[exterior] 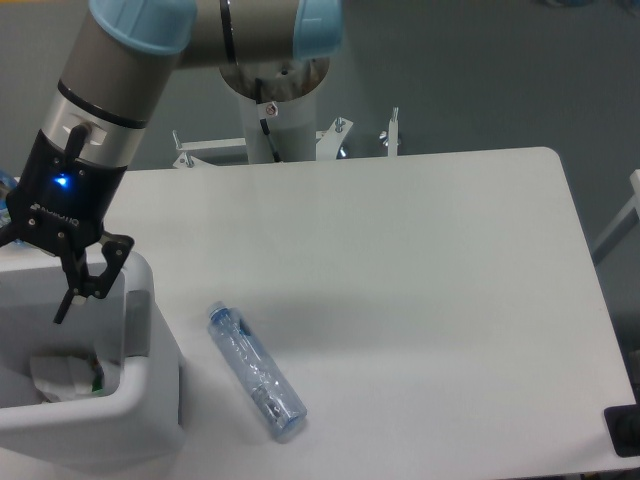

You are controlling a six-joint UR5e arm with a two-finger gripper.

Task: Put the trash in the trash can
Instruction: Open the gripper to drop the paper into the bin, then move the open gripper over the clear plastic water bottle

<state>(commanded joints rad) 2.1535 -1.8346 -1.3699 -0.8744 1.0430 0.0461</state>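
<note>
Hand [40,290] spread above carton [62,373], in bin [150,400]

Single fixed camera, mounted high, looking steeply down and across the table [420,260] toward the arm's base column [272,120] at the far edge. Medium range: nearly the full tabletop in frame, right edge and far right corner visible, grey floor beyond. Near edge runs along frame bottom. Bin [150,400] cut off at the lower left corner; arm's upper links cropped by the top border. Gripper [45,285] sits at the left margin, partly cropped. No second view.
</note>
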